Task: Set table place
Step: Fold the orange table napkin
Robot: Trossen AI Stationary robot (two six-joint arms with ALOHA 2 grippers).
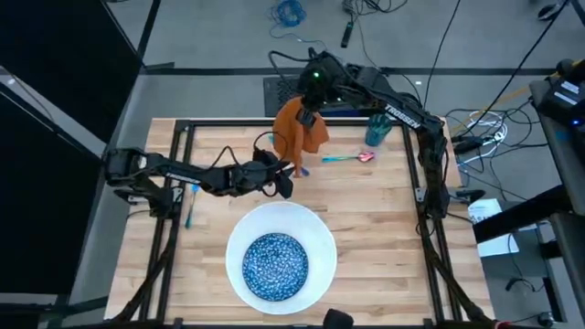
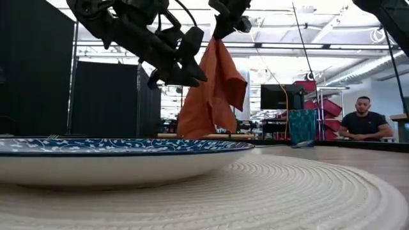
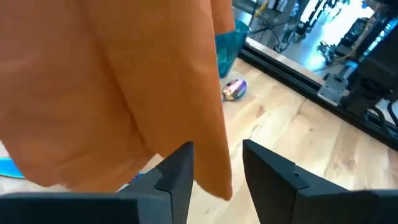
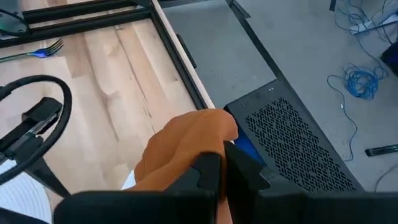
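An orange napkin (image 1: 298, 135) hangs from my right gripper (image 4: 219, 171), which is shut on its top above the table's far edge. My left gripper (image 3: 217, 177) is open beside the napkin, and the napkin's lower corner (image 3: 214, 168) hangs between its fingers. A white placemat (image 1: 322, 239) carrying a blue speckled plate (image 1: 274, 265) sits at the near middle of the table. Near the far right rail stands a teal cup (image 1: 377, 130), with a spoon (image 1: 347, 157) lying in front of it. A light-blue fork (image 1: 190, 203) lies at the left. My right gripper pinches a bunched top fold of the napkin (image 4: 199, 134) between its two fingers, coming from above. The cloth hangs slack below it in long folds (image 2: 214, 96). My left gripper has the lower corner between its open fingers; I cannot tell whether a finger (image 3: 180, 168) touches it.
Black rails (image 1: 420, 174) frame the wooden tabletop (image 1: 375, 219). A woven placemat (image 2: 287, 191) lies under the plate in the low view. A person sits beyond the far edge (image 2: 364, 118). Bare wood shows right of the plate.
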